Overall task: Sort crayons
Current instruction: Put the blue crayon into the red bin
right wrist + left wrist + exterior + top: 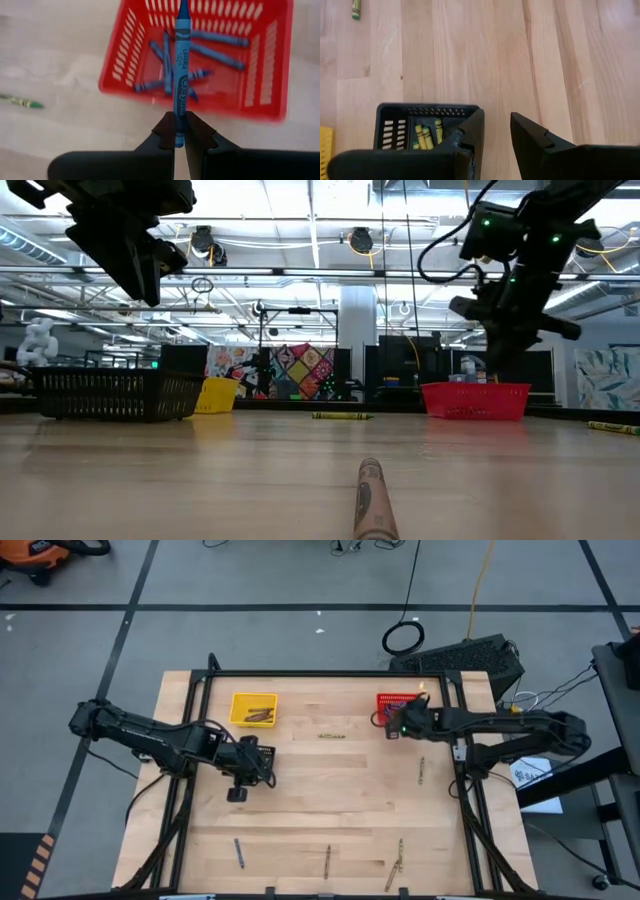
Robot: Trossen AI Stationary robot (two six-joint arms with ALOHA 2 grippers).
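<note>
The right gripper (176, 134) has its fingers (165, 131) pinching a blue crayon (180, 75) by one end, so the stick juts out over the red basket (272, 107). That basket holds several more blue crayons (215, 55) lying crossed on its floor. Just beside the red basket, on the bare worktop (330, 800), lies a green crayon (21, 102).

The left gripper (497, 137) hangs above the worktop with its fingers (530, 132) spread a little apart and nothing between them. It is over the black basket (395, 111), which holds a few yellow-green crayons (426, 135); one of the gripper's fingers hides part of that basket.

Away from the red basket, toward the left arm's side, the yellow basket (254, 708) contains brown crayons (262, 714).

Loose crayons lie across the worktop: one (331, 736) between the yellow and red baskets, one (421, 771) in front of the red basket, and several (327, 860) along the near edge, well apart from it. In the low view a brown crayon (370, 498) lies closest to the camera, its near end cut off.
</note>
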